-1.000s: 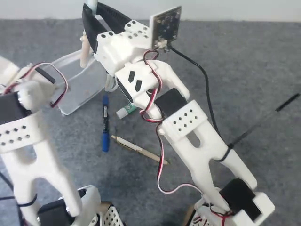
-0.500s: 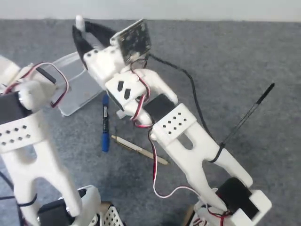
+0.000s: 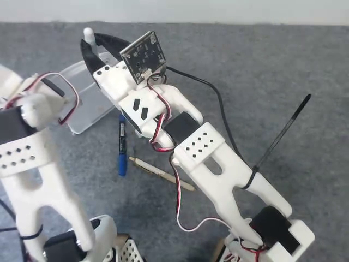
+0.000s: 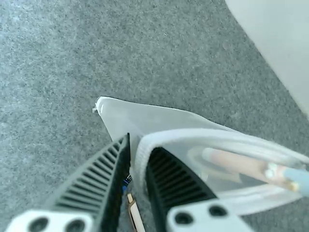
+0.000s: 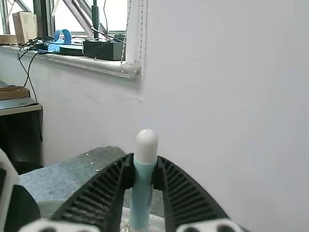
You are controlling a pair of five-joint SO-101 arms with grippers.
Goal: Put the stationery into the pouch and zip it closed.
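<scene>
My right gripper is shut on a pale blue pen with a white cap, held upright over the far end of the clear pouch. My left gripper is shut on the pouch's rim. Through the pouch wall I see a beige stick with a pale blue end. On the carpet beside the pouch lie a blue marker and a beige pen.
The right arm stretches diagonally across the grey carpet and covers the ground just right of the marker. The left arm stands at the near left. A black cable tie sticks up at the right.
The right gripper has swung left with the pen and now sits over the pouch's far end. Its arm now hides the small green-and-white item by the marker.
</scene>
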